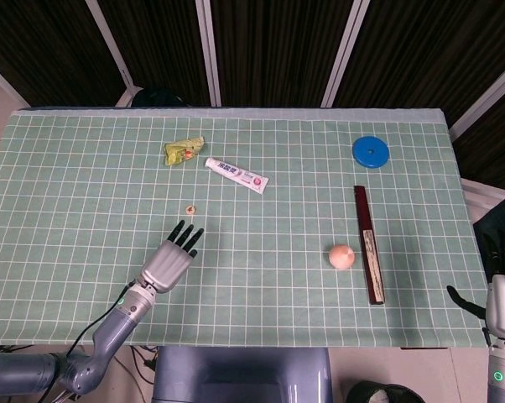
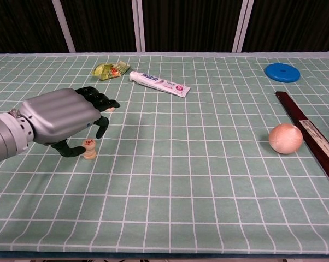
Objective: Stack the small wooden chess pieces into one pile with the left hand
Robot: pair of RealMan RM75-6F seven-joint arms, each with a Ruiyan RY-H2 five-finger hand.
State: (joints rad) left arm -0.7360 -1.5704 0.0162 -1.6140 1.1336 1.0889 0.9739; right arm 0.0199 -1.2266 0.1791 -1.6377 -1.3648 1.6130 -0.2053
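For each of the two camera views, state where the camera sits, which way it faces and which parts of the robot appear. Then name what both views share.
Head view: high above the near edge, looking steeply down on the table; shows the left hand with its forearm, and the right hand at the lower right corner.
Chest view: low at the near edge, looking across the table; shows only the left hand, beside the stack of chess pieces.
Shared: left hand, toothpaste tube, blue disc, ball.

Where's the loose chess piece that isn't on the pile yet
The loose chess piece lies alone on the green mat left of centre in the head view, just beyond the left hand fingertips and nearer the robot than the toothpaste tube.
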